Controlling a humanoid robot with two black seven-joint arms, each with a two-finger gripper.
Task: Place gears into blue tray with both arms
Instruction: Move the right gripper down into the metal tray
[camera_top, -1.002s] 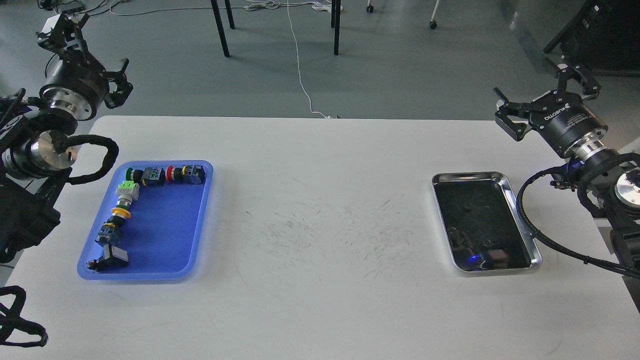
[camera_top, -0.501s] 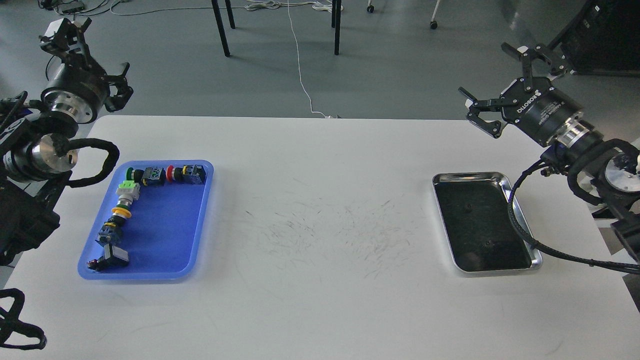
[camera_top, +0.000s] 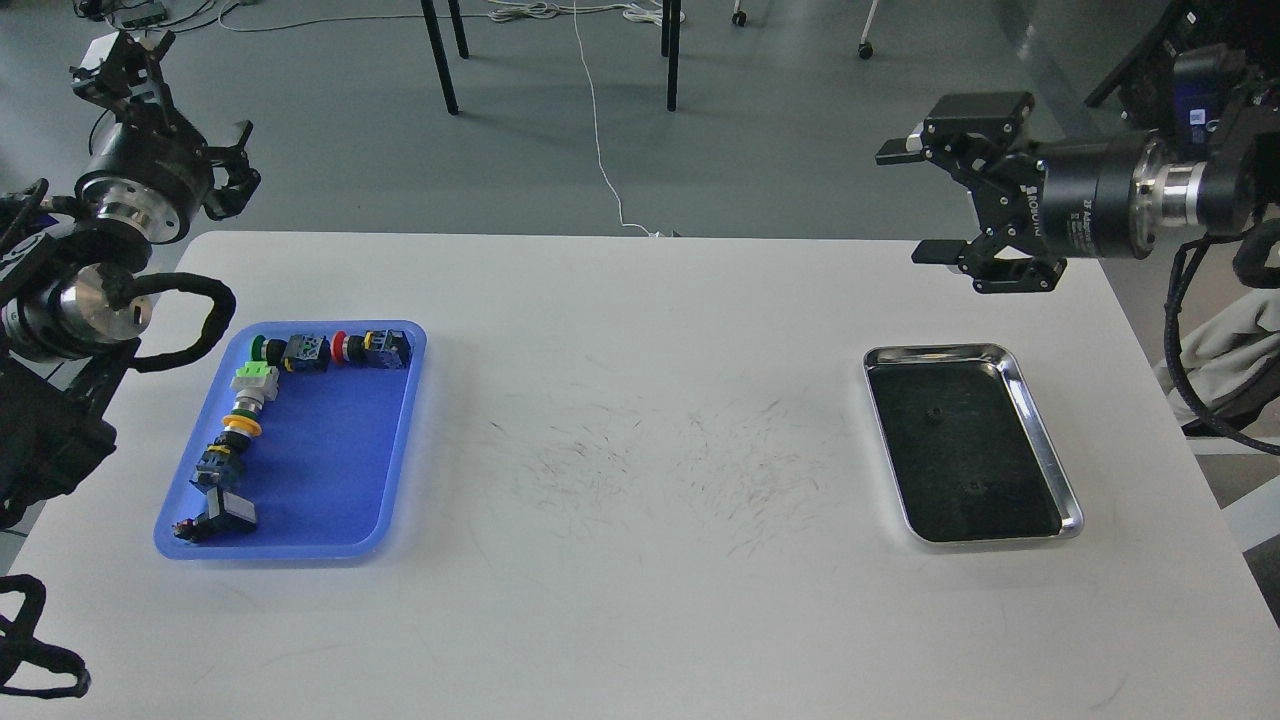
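Right tool (camera_top: 915, 205) hung open and empty above the far right edge of the white surface (camera_top: 640, 600), its two fingers spread one above the other, pointing left. Left tool (camera_top: 165, 115) hovered past the far left corner, fingers also apart, holding nothing. Two tiny black gears (camera_top: 934, 415) lay apart on the dark bottom of the silver tray (camera_top: 1040, 440) at right. Well apart at left sat the blue tray (camera_top: 340, 470), with colourful push-button switches (camera_top: 330, 350) lined along its far and left sides
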